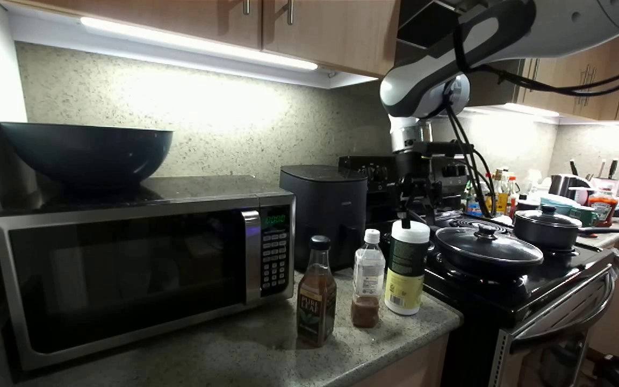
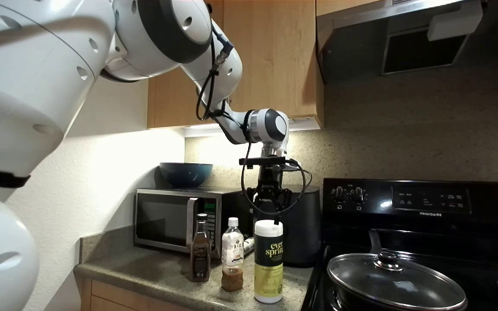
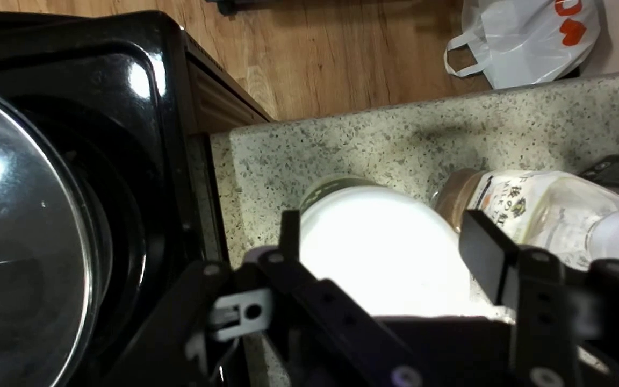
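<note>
1. Gripper (image 3: 384,239), wrist view, nearest the lens: its fingers (image 3: 289,236) are standing wide, flanking a white lid (image 3: 384,258); whether they are touching it, cannot tell.
2. Canister (image 3: 336,189), same view: it is standing on the bench (image 3: 309,145) beneath that lid, near the front corner beside the stove (image 3: 89,64).
3. Milk-tea bottle (image 3: 535,207), same view: it is standing just beside the canister, on the side away from the stove.
4. Tea bottle (image 1: 317,306), in an exterior view: it is standing near the bench's front edge, farther from that corner; a microwave (image 1: 127,274) is sitting farther back, bearing a dark bowl (image 1: 89,153).
5. Robot arm (image 2: 37,86), in an exterior view: it is hanging over the bench, gripper pointing down at the upright canister; a lidded pan (image 2: 398,280) is resting on the stove, beyond the bench's side edge.
6. Status, as judged: placement about the lid is looking done or nearly so; a hold is not yet showing. Canister is resting on the bench, lid on; closing the fingers is remaining outstanding.
</note>
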